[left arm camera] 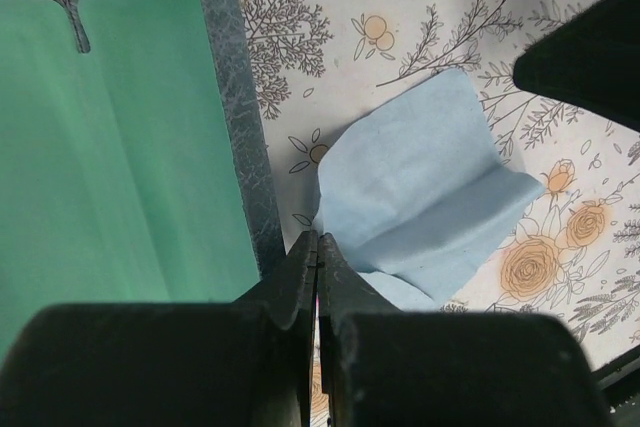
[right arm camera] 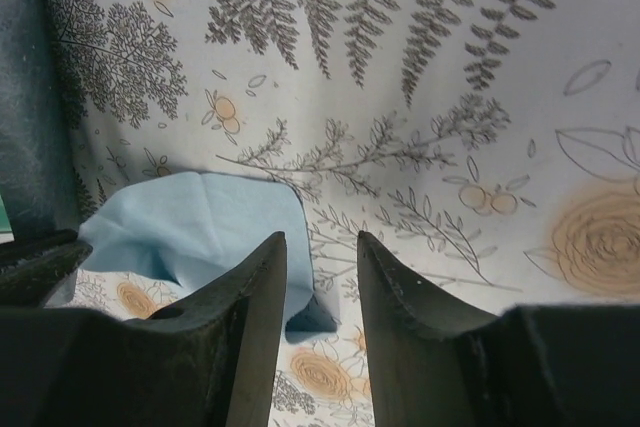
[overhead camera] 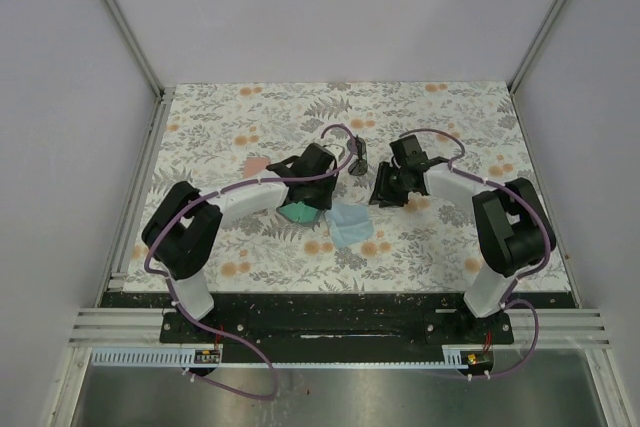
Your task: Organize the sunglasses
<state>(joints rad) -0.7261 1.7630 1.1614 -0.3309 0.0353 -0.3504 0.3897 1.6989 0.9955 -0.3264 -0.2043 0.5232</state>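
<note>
Clenched, cloth-holding left hand (left arm camera: 317, 237) and parted, empty right hand (right arm camera: 320, 237) flank the untouched sunglasses (overhead camera: 360, 155).

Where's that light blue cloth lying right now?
In the top view, the light blue cloth lies near the middle of the floral table, just right of the open green-lined case.

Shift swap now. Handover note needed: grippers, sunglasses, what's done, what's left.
Left gripper: shut, holding the light blue cloth, beside the open grey-blue case with green lining.
Right gripper: open, empty, by the light blue cloth.
Thin dark-framed sunglasses: on the floral table beyond both grippers, uncased; a second pair is not seen.
Done: case stands open.
Left: likely putting the sunglasses into the case.
</note>
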